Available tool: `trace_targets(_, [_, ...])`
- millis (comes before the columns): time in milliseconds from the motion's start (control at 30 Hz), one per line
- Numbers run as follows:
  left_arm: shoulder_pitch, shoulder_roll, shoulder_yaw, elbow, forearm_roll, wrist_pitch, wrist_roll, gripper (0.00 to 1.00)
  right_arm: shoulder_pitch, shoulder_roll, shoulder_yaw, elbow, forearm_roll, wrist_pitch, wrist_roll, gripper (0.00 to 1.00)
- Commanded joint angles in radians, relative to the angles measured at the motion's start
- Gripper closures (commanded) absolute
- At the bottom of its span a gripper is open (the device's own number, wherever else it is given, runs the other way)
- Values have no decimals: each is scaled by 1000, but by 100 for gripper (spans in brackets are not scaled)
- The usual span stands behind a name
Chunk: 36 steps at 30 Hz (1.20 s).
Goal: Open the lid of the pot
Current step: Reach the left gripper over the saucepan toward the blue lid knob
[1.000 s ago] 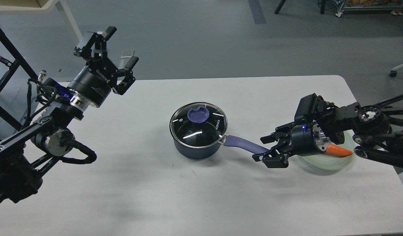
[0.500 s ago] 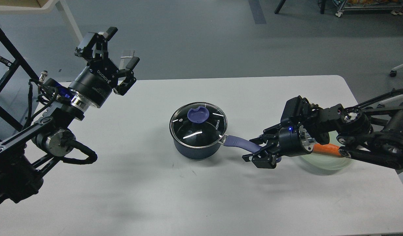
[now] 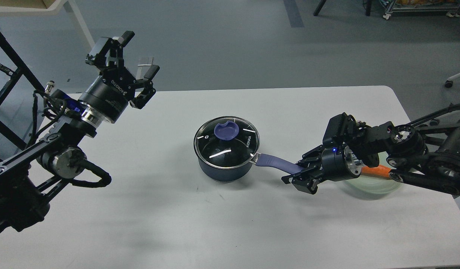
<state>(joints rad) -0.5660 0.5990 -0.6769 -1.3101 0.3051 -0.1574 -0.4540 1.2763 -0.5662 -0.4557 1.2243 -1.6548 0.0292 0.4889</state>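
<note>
A dark blue pot (image 3: 225, 169) stands mid-table with its glass lid (image 3: 230, 149) on, a purple knob (image 3: 226, 130) on top. Its purple handle (image 3: 275, 162) points right. My right gripper (image 3: 294, 172) is at the handle's far end, with one finger above and one below, closed in on it. My left gripper (image 3: 138, 54) is open and empty, raised over the table's back left edge, well left of the pot.
A pale green plate (image 3: 368, 186) with an orange carrot (image 3: 376, 170) lies under my right arm's wrist. A black frame (image 3: 7, 63) stands off the table at the far left. The white table (image 3: 230, 224) ends at the right near the plate.
My right gripper moved left onto the end of the pot handle and its fingers drew in around it. The left gripper and the pot stayed put.
</note>
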Motion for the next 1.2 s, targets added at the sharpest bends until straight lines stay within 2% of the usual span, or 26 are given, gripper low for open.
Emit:
trace_targets(0, [0,1,0,0,9,-4,0,1,1,2,2,0,1,0,0,62])
trace_targets(200, [-2,-1,0,0,37,-2,0,1,1,0,0,0,1,0,0,67])
trace_targets(300, [-6,5,0,0,132,-13,-2,1,1,-1,0,0,1,0,0,73])
trace_targets(400, [-24,7,0,0,271,-39,-2,1,1,0,0,0,0,0,0,73])
trace_targets(533, [-115,2,-1,-3,588,-115,-35,1,1,0,-1,0,1,1,0,73])
trace_targets(700, [-236,-13,37,-11,1050,-105,-35,1,1,8,-1,0,3,1,0,73])
trace_targets(800, [-317,-48,156,-17,1305,-41,-35,1,-2,8,-1,0,4,1,0,73])
trace_targets(900, [-389,-51,319,-3,1495,82,-35,1,1,8,-1,0,6,0,0,72])
trace_targets(1033, [-463,-94,511,75,1586,197,-35,1,-2,6,-1,0,6,0,0,72])
trace_targets(1167, [-485,-157,563,179,1664,249,-35,1,1,6,-1,0,6,0,0,72])
